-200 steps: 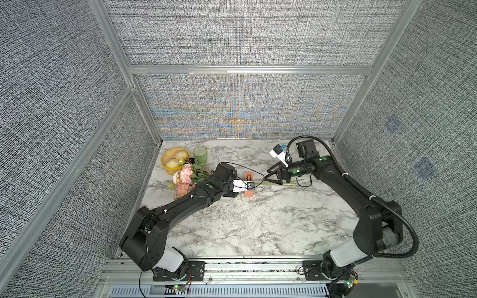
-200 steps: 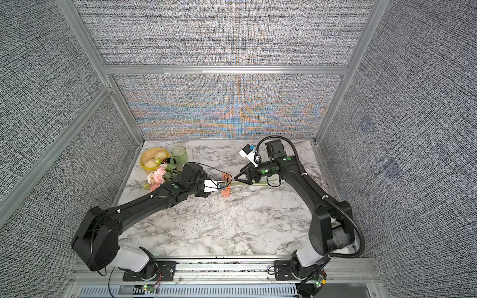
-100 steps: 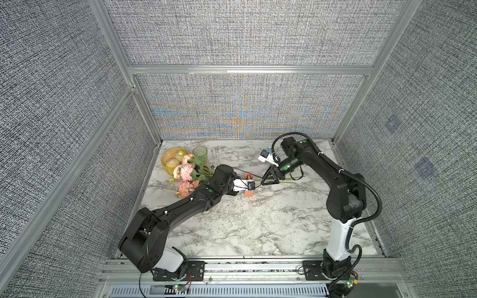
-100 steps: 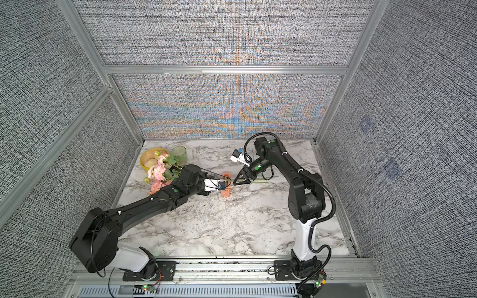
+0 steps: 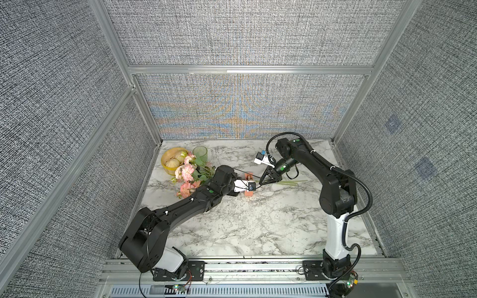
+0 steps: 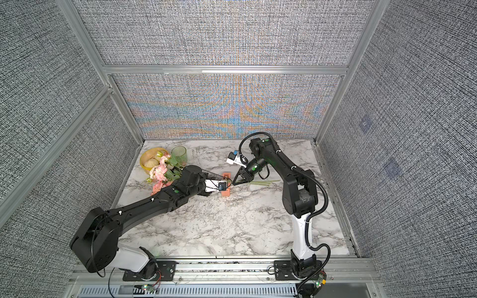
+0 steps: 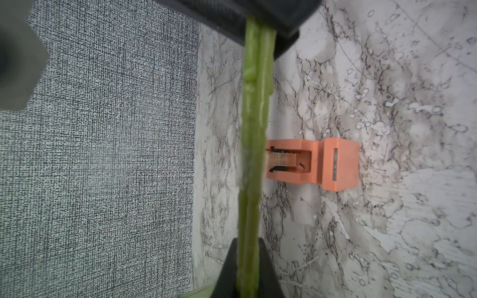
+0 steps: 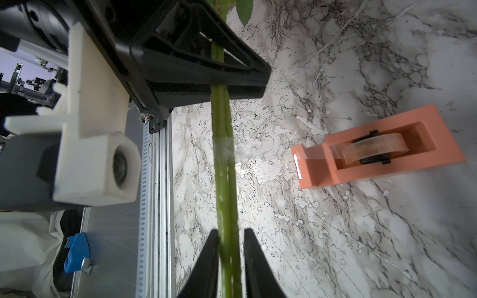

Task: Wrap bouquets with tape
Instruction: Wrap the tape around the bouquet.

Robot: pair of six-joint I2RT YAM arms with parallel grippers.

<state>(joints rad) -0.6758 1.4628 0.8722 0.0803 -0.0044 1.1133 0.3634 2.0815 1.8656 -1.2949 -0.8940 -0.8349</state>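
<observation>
In both top views the flowers [image 5: 185,171] [image 6: 160,171] lie by the desk's [image 5: 258,227] far left corner, their stems [image 5: 291,182] running rightward across the tape dispenser [image 5: 249,194], where the right claw [image 5: 261,183] points at them. From the left wrist, the left claw [image 7: 247,242] is clamped on the stems [image 7: 254,129]; the tape dispenser [image 7: 333,165] lies crosswise just past them. From the right wrist, the right claw [image 8: 231,232] sits close either side of the stems [image 8: 224,180], but whether it pinches I cannot tell; the tape dispenser's [image 8: 374,154] cutter end faces the stem stretch between both claws, so tape should go there
</observation>
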